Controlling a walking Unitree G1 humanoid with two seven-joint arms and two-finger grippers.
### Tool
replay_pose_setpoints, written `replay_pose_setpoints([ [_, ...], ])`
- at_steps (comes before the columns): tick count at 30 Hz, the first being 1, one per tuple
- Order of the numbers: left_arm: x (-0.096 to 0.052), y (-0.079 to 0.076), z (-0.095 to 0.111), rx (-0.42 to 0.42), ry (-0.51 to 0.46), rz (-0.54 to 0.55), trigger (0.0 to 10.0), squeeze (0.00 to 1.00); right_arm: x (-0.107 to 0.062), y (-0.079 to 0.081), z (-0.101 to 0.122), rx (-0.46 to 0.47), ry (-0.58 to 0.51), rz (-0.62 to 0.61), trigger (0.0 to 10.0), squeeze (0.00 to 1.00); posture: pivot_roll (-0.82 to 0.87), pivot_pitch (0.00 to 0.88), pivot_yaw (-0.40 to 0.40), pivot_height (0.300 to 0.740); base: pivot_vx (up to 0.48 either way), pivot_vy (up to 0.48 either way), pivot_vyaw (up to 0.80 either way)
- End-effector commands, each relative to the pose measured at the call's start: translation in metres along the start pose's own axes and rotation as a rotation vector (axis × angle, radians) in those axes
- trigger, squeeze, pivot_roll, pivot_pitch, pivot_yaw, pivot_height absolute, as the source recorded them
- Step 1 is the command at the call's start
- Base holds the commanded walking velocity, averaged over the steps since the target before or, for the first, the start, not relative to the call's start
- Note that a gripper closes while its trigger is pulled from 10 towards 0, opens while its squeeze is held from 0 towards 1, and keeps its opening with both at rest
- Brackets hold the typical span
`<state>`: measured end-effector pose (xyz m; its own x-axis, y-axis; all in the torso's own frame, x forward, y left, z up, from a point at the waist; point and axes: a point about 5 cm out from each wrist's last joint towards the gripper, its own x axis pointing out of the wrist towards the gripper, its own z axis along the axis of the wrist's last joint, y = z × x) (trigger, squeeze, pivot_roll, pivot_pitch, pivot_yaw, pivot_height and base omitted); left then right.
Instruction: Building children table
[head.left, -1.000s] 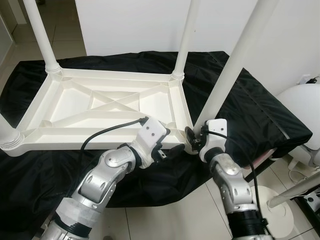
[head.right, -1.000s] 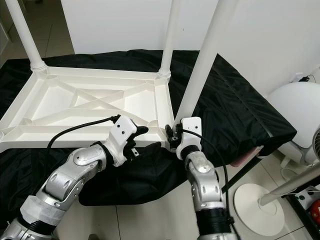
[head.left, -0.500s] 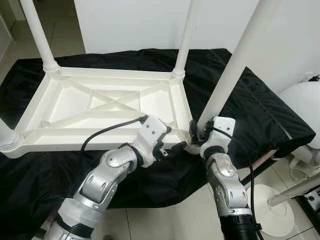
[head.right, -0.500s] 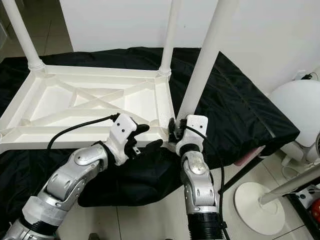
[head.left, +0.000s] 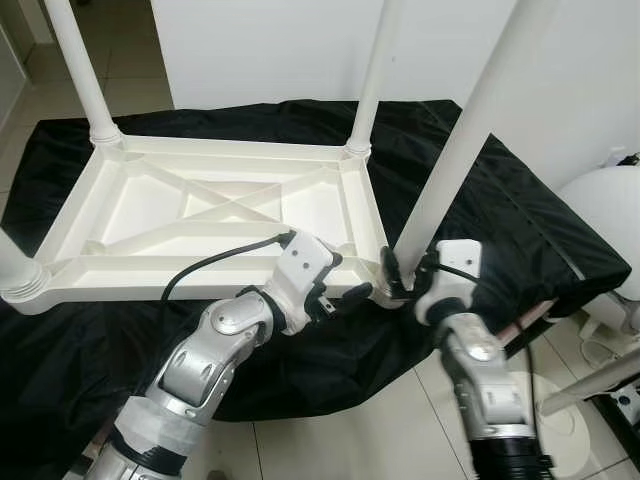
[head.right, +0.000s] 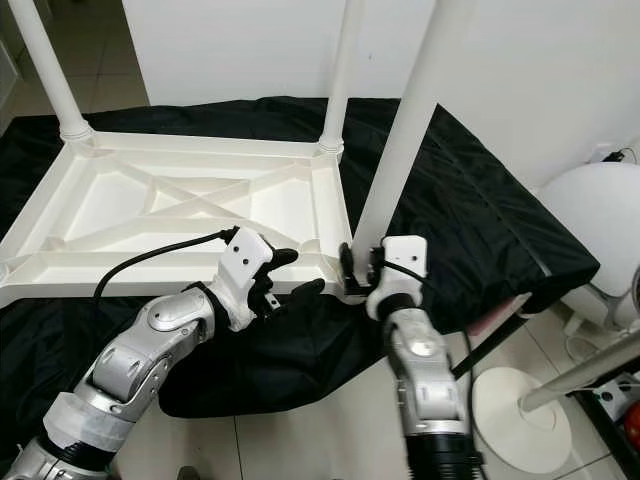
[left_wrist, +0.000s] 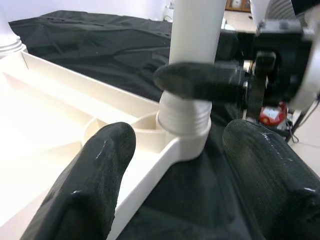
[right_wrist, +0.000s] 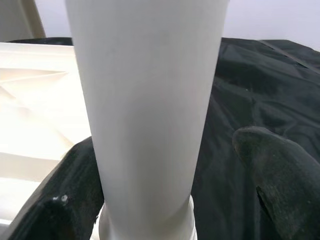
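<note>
White children's table (head.left: 220, 215) lies upside down on black cloth (head.left: 500, 210). Right end effector (head.left: 402, 281) sits spread around the base of the near-right leg (head.left: 455, 150), one finger (right_wrist: 75, 200) touching. Left end effector (head.left: 345, 293) spread at the same corner socket (left_wrist: 185, 122), gripping nothing.

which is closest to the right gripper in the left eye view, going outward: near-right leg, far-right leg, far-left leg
1. near-right leg, at the right gripper, by its base.
2. far-right leg, at the tabletop's far right corner.
3. far-left leg, diagonally across.
</note>
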<state>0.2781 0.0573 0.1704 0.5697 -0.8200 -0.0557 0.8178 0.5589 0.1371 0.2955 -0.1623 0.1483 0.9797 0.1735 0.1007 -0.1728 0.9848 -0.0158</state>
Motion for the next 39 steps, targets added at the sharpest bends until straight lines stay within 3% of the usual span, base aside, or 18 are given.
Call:
replay_pose_setpoints([
  [1,-0.001,-0.006,-0.001,0.011,-0.001,-0.074,10.0,0.00,0.000,-0.012,0.000,-0.006,-0.007,0.005,10.0,0.00,-0.03,0.012,-0.063,0.740,0.000,0.000,0.00],
  [7,0.000,-0.004,-0.001,0.018,0.006,-0.076,10.0,0.00,0.006,-0.020,-0.004,-0.005,0.002,0.103,10.0,0.00,-0.03,0.009,-0.059,0.740,0.000,0.000,0.00],
  [16,0.003,-0.002,0.002,0.027,-0.001,-0.061,10.0,0.00,0.015,-0.009,-0.011,-0.040,0.018,0.322,10.0,0.00,-0.03,0.009,-0.044,0.740,0.000,0.000,0.00],
  [26,0.008,0.007,0.000,0.040,0.002,0.003,10.0,0.00,0.029,-0.018,-0.008,-0.116,0.008,0.385,10.0,0.00,-0.03,0.012,-0.036,0.740,0.000,0.000,0.00],
  [35,0.010,0.009,-0.002,0.050,0.009,0.027,10.0,0.00,0.030,-0.019,-0.015,-0.162,0.034,0.471,10.0,0.00,-0.03,0.012,-0.036,0.740,0.000,0.000,0.00],
  [36,0.010,0.010,-0.002,0.050,0.009,0.025,10.0,0.00,0.030,-0.020,-0.017,-0.167,0.044,0.485,3.5,0.00,-0.04,0.013,-0.031,0.740,0.000,0.000,0.00],
  [37,0.010,0.010,-0.002,0.050,0.009,0.025,10.0,0.00,0.030,-0.020,-0.017,-0.167,0.044,0.485,3.5,0.00,-0.04,0.013,-0.031,0.740,0.000,0.000,0.00],
  [38,0.011,0.010,-0.001,0.052,0.005,0.022,10.0,0.00,0.029,-0.021,-0.019,-0.156,0.058,0.503,0.0,0.00,-0.04,0.016,-0.032,0.740,0.000,0.000,0.00],
  [39,0.011,0.010,-0.001,0.052,0.005,0.022,10.0,0.00,0.029,-0.021,-0.019,-0.156,0.058,0.503,0.0,0.00,-0.04,0.016,-0.032,0.740,0.000,0.000,0.00],
])
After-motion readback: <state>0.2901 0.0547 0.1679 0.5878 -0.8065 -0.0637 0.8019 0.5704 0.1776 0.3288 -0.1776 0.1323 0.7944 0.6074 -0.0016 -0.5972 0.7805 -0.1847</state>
